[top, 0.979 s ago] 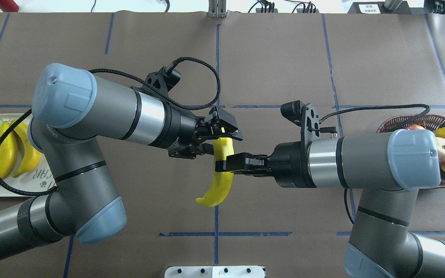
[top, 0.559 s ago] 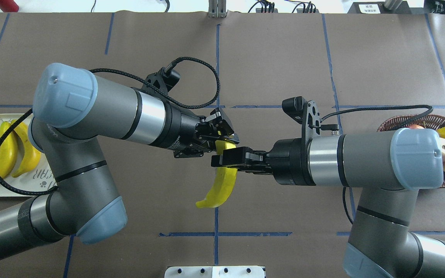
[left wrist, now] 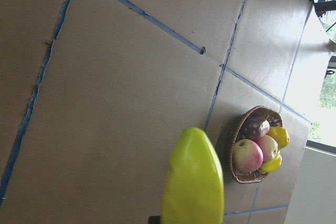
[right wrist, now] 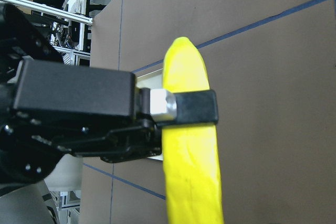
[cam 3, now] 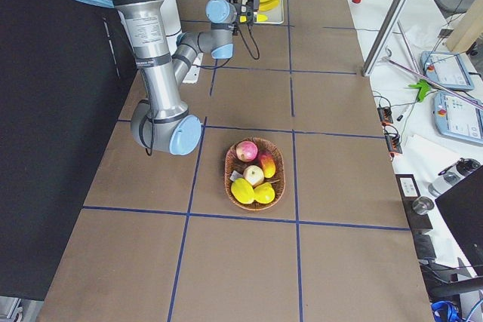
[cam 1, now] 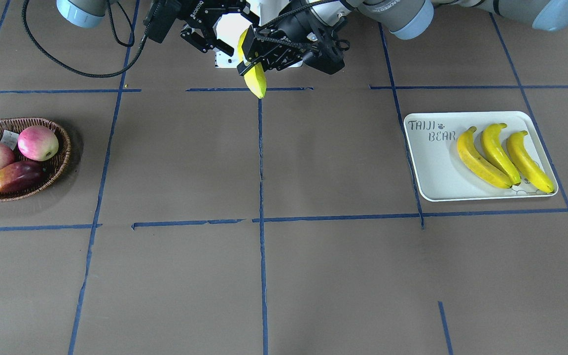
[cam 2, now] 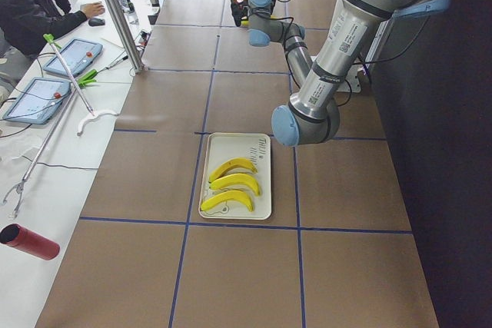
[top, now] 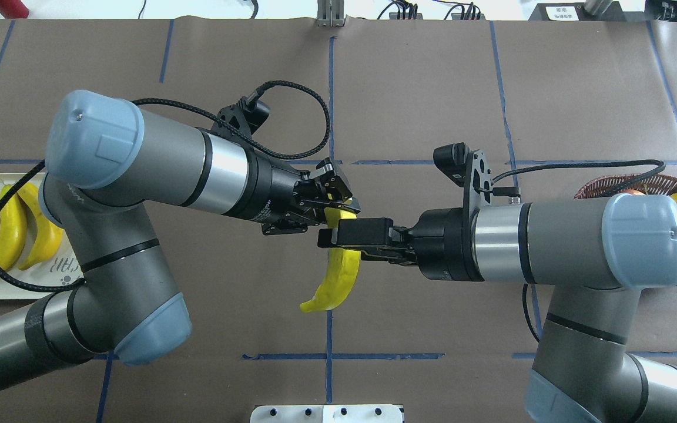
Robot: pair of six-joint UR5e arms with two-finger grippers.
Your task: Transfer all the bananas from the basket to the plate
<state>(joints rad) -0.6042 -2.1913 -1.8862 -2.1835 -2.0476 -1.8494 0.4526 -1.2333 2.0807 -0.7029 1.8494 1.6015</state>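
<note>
Overhead and front views face oppositely, sharing the banana (top: 338,276).

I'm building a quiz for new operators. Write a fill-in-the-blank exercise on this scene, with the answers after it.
1. The plate lies on the robot's ___ side.
2. It holds ___ bananas.
3. Its grey lettering reads TAIJI ___.
4. A fourth banana hangs in mid-air, gripped near its top by the tool of the ___ arm.
Answers: left, three, BEAR, left.
</note>
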